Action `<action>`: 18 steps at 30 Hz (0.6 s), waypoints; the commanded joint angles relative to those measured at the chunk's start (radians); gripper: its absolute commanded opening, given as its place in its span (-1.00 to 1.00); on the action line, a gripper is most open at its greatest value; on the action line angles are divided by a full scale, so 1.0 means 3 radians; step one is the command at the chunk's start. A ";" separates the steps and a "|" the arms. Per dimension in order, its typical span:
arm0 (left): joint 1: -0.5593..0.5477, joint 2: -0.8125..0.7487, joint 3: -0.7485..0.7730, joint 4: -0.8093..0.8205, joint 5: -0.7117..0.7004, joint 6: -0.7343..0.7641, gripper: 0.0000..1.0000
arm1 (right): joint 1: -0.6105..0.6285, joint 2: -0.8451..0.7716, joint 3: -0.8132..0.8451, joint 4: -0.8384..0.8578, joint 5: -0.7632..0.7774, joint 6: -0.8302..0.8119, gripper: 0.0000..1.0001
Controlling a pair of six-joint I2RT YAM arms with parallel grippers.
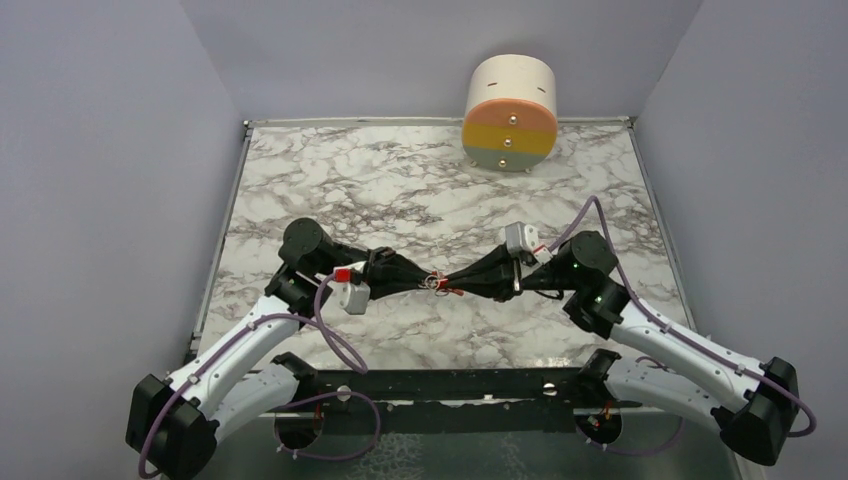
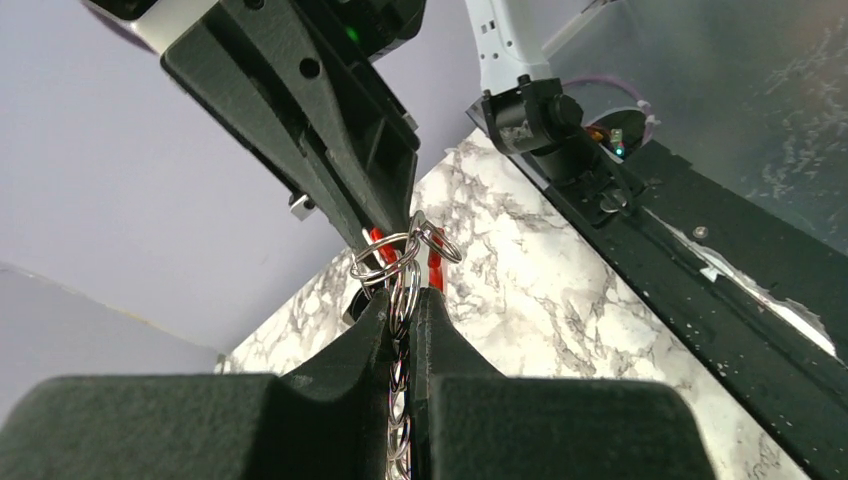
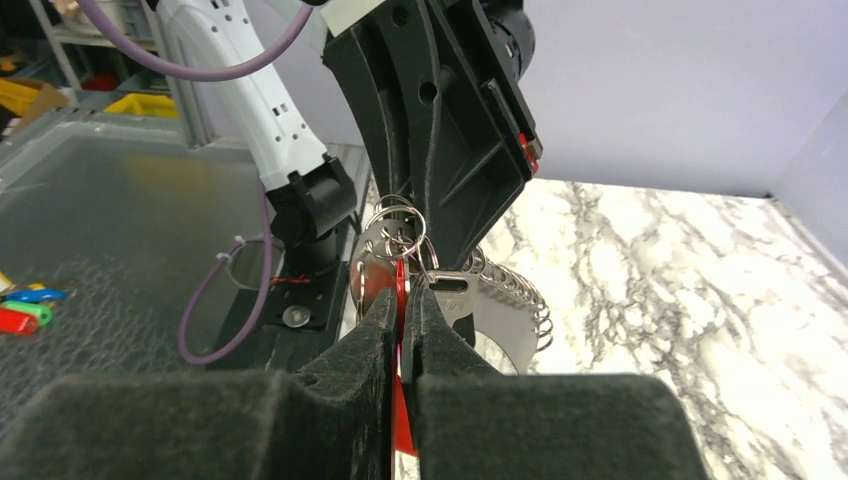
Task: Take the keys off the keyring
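My white left arm (image 1: pixel 240 345) and right arm (image 1: pixel 680 345) at each end of the black base rail (image 1: pixel 440 385), black joints, purple cables (image 1: pixel 335 335) above it, matte black left gripper (image 2: pixel 403 300), right gripper (image 3: pixel 402 298)

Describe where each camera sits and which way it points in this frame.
Top external: above and behind the bases, looking down on the marble table; both arms show, left gripper and right gripper meeting mid-table.
Left wrist: on the left arm, facing the right gripper; own fingers clamp the keyring chain.
Right wrist: faces the left gripper; own fingers pinch the red clip.
Shared: both wrist views show the silver rings.
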 commanded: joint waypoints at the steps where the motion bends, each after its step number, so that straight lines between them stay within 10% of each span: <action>1: -0.0021 -0.0053 0.0044 0.0042 -0.0193 -0.0016 -1.00 | 0.0025 -0.0235 -0.0051 0.0080 0.0377 -0.0159 -0.97; 18: -0.0026 -0.0138 -0.0002 0.0011 -0.0618 -0.0340 -1.00 | 0.0028 -0.0694 -0.0287 0.0209 0.0978 -0.0572 -0.97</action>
